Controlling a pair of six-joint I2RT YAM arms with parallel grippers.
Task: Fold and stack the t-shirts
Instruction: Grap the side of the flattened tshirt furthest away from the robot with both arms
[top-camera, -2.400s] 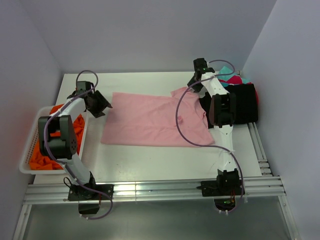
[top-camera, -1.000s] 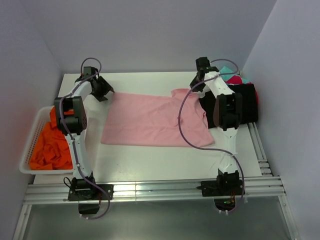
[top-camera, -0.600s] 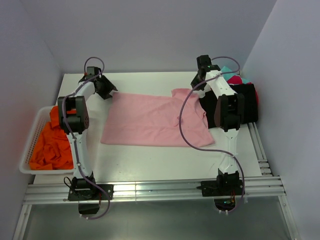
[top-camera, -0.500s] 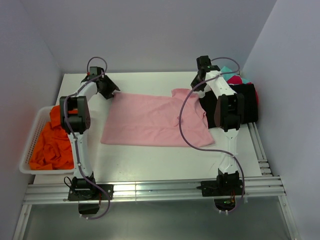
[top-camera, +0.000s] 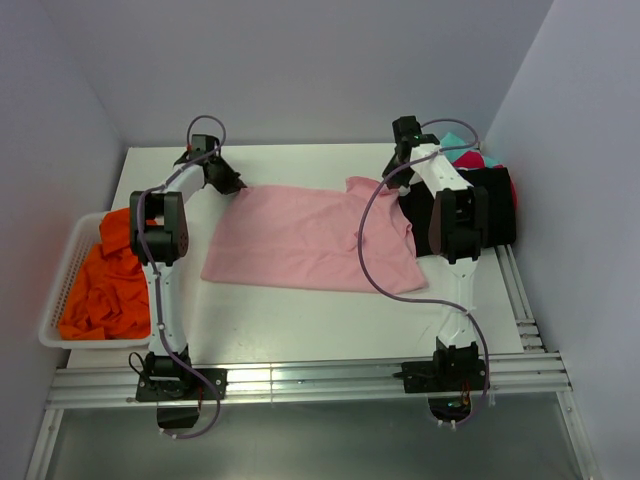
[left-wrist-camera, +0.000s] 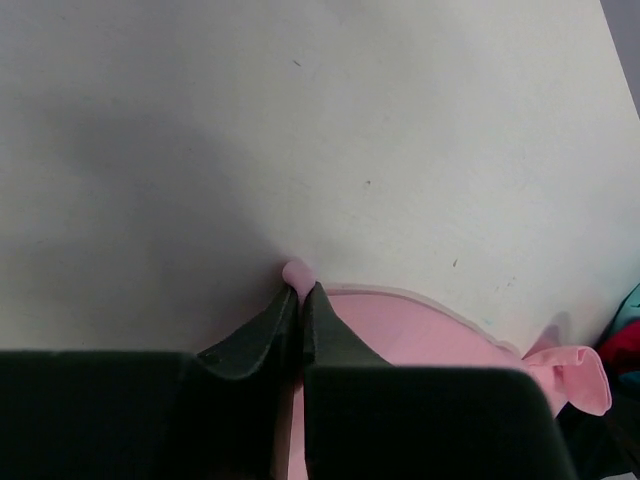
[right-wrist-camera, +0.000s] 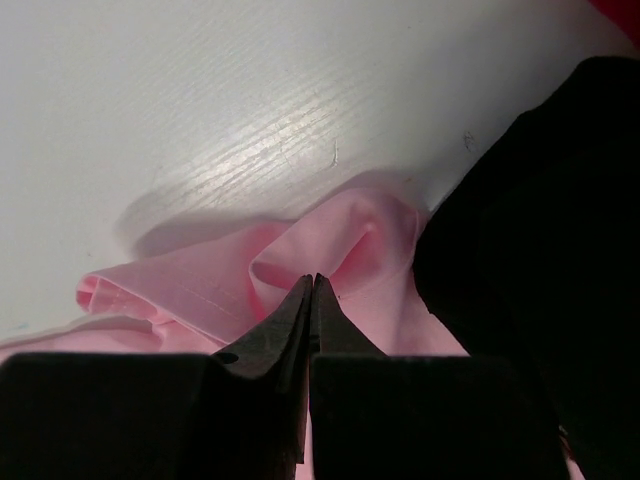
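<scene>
left claw (left-wrist-camera: 299, 292), pinching pink t-shirt (top-camera: 300, 235) corner

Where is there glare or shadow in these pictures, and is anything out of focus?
Top external: glare on the metal rail at the near edge. Left wrist: soft shadow across the table; the left pincer, pinching the pink t-shirt, is dark and blurred. Right wrist: bright streak on the table; the black t-shirt shows no detail.
</scene>
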